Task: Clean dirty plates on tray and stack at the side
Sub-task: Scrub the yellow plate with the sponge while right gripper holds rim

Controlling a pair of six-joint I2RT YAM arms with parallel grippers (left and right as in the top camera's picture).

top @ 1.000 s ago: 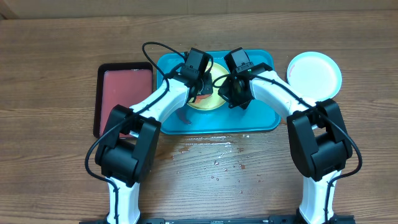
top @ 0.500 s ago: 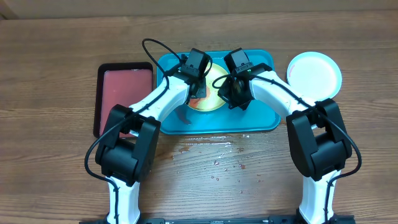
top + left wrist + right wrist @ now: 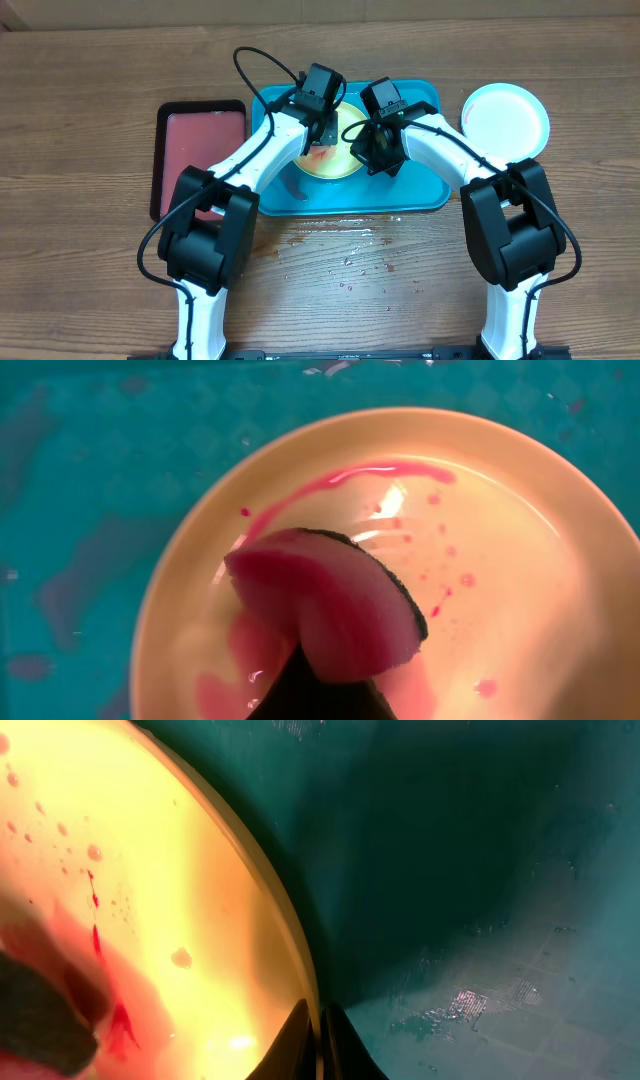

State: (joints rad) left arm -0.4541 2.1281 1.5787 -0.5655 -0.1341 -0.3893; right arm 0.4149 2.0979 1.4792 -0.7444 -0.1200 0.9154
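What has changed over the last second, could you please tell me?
The left gripper, shut on the sponge, has shifted slightly toward the far edge of the tray, wiping across the yellow plate. Unchanged: the right gripper pinching its rim, the light blue plate, the black-rimmed tray.

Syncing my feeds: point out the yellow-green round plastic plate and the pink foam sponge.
yellow-green round plastic plate (image 3: 505, 510): left wrist view, sauce-spotted inner surface.
pink foam sponge (image 3: 330, 600): left wrist view, its pink face.

The tray (image 3: 420, 190) sits mid-way on the bench (image 3: 80, 120), holding a plate (image 3: 340, 165) with a sponge (image 3: 330, 600) on it. A small tray (image 3: 203, 145) lies just left of the tray. Another plate (image 3: 505, 118) lies to its right, on the bench.
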